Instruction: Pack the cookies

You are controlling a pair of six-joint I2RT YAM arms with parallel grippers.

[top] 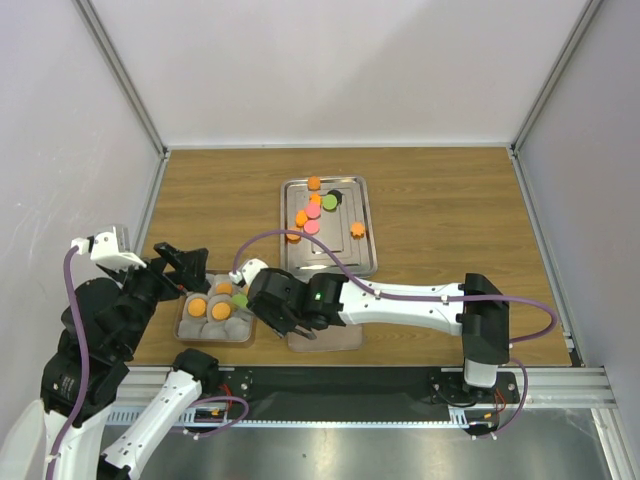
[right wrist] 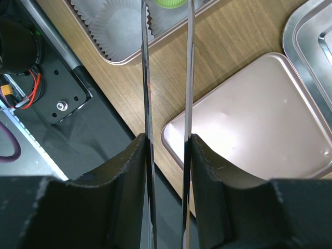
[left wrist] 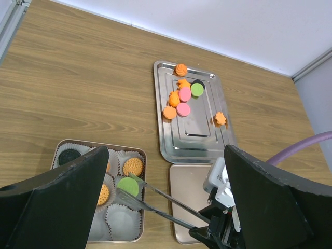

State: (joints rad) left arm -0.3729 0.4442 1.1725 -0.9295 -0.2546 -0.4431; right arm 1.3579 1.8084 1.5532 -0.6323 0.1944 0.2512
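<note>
Pinching long thin steel tongs [right wrist: 189, 78] between its black fingers, my right gripper [right wrist: 167, 150] sits at lower centre of the overhead view, closed partway on the two blades. The tong tips bracket a round green cookie [left wrist: 128, 185] over a white paper cup in the small metal box [left wrist: 98, 147], at the lower left of the left wrist view. I cannot tell whether that cookie rests in the cup or hangs just above it. Orange cookies [left wrist: 133, 166] and a black cookie [left wrist: 67, 155] lie in neighbouring cups. My left gripper [top: 190, 270] hovers at the box's left edge in the overhead view, jaws spread wide, holding nothing. More cookies [left wrist: 181, 98], orange, pink and green, lie clustered in the upper half of the rectangular steel tray [left wrist: 156, 104]. A flat pinkish metal plate [right wrist: 259, 129] lies just below that tray.
</note>
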